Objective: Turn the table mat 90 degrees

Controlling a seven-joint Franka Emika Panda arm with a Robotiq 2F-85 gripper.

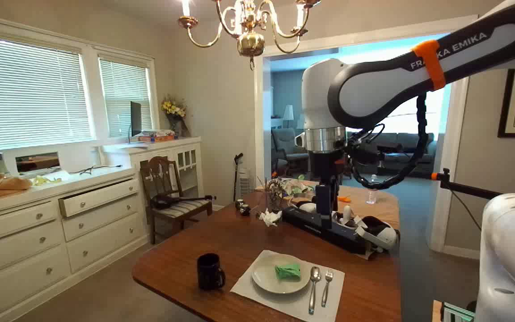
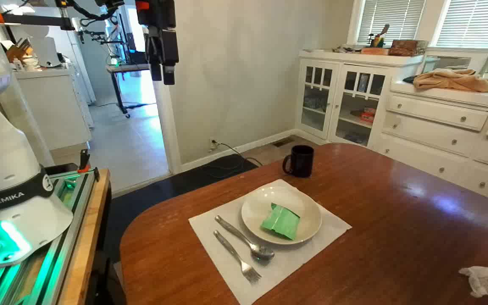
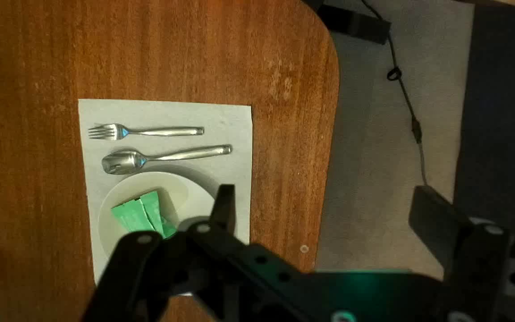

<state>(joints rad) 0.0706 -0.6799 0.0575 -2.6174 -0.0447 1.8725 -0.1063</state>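
The pale table mat lies flat near the table's end. It also shows in an exterior view and the wrist view. On it rest a round white plate with a green packet, a spoon and a fork. My gripper is open and empty. It is high above the table in an exterior view and appears at mid-height in an exterior view. In the wrist view one finger overlaps the plate's edge; the other overlaps the floor. The gripper hides part of plate and mat.
A black mug stands on the table beside the mat. Crumpled white tissue and a long black object with white items lie farther back. The table's rounded edge is near the mat. A chandelier hangs above.
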